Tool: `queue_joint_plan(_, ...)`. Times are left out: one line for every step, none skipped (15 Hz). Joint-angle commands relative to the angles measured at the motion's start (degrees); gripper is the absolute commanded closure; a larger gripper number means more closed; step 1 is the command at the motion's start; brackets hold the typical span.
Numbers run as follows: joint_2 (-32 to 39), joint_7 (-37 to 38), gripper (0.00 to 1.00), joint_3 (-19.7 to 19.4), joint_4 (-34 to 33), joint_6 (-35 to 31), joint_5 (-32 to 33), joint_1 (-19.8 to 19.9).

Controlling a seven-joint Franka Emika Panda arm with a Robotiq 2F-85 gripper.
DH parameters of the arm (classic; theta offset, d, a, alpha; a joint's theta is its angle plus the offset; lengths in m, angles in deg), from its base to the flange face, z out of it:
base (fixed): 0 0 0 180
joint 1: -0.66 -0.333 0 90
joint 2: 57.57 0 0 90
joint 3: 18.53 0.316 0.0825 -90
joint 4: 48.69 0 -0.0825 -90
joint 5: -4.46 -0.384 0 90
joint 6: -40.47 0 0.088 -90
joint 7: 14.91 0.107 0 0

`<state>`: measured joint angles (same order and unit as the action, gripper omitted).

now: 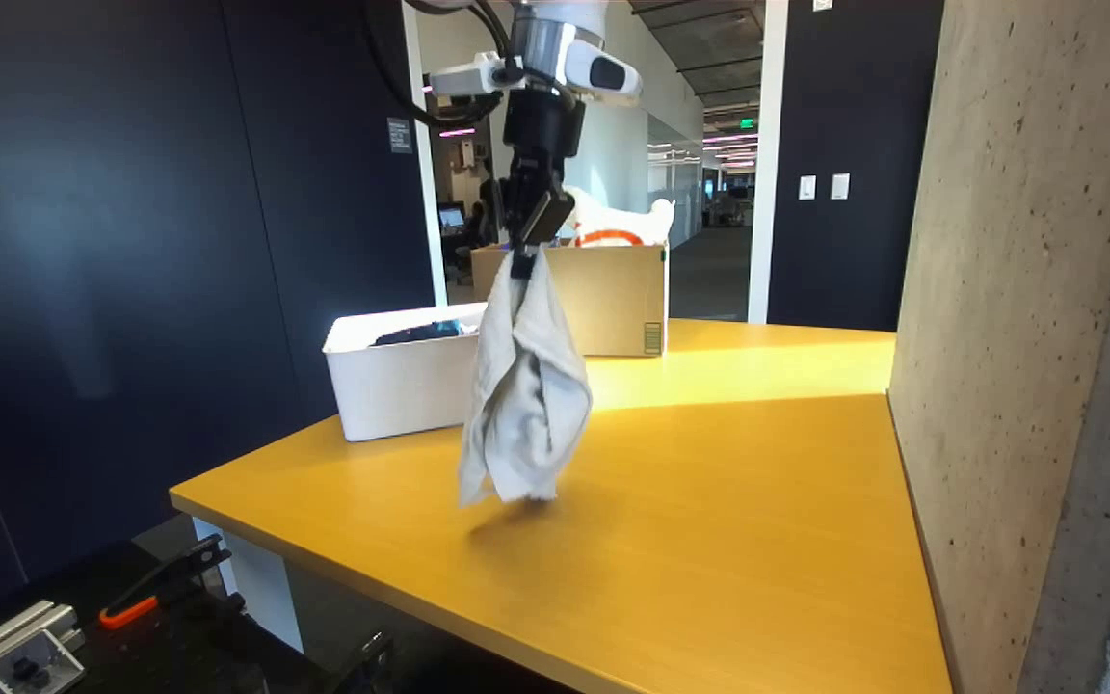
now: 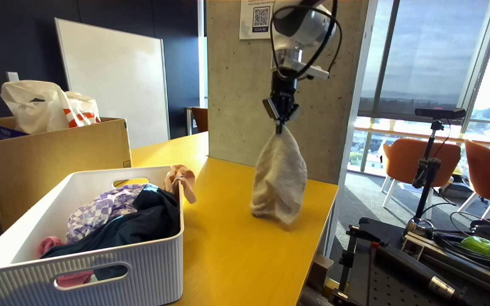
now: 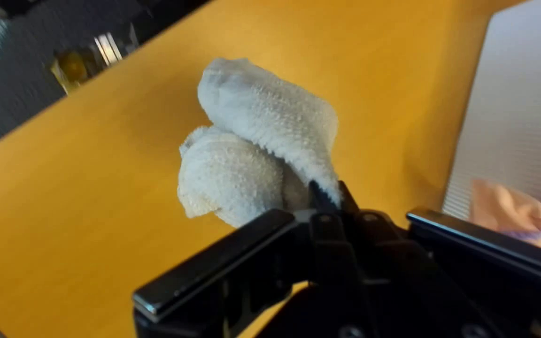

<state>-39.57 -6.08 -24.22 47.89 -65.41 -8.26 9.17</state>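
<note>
White cloth [image 2: 280, 178] (limp, in folds) in the grip of the end effector [image 2: 279, 128], over the yellow table [image 2: 236, 259]

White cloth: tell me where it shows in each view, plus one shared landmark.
In an exterior view: white cloth near the centre.
In an exterior view: white cloth right of centre.
Wrist view: white cloth at centre, slightly high.
Shared landmark: white bin, left of it in both exterior views, right in wrist.
</note>
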Motion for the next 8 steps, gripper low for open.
queue_joint_plan(2.5, -0.7, 0.99, -1.8, 5.5, 4.3, 0.0, 1.9)
queue_joint_plan(4.3, -1.1, 0.99, -1.9, 5.4, 6.2, -0.3, 2.4)
queue_joint_plan(7.8, -1.3, 0.99, -1.9, 3.5, 8.4, -0.1, 2.6)
queue_joint_plan(9.7, -0.6, 0.99, -2.0, 3.0, 7.7, 0.3, 2.5)
queue_joint_plan(12.2, -0.8, 0.99, -1.9, 1.2, 7.2, 0.5, 2.6)
queue_joint_plan(14.0, -0.7, 0.99, -1.8, -0.2, 6.1, 0.7, 2.4)
queue_joint_plan(15.6, -0.7, 0.99, -1.6, -1.7, 4.9, 0.8, 2.2)
queue_joint_plan(16.7, -0.6, 0.99, -1.6, -3.0, 3.8, 1.3, 1.9)
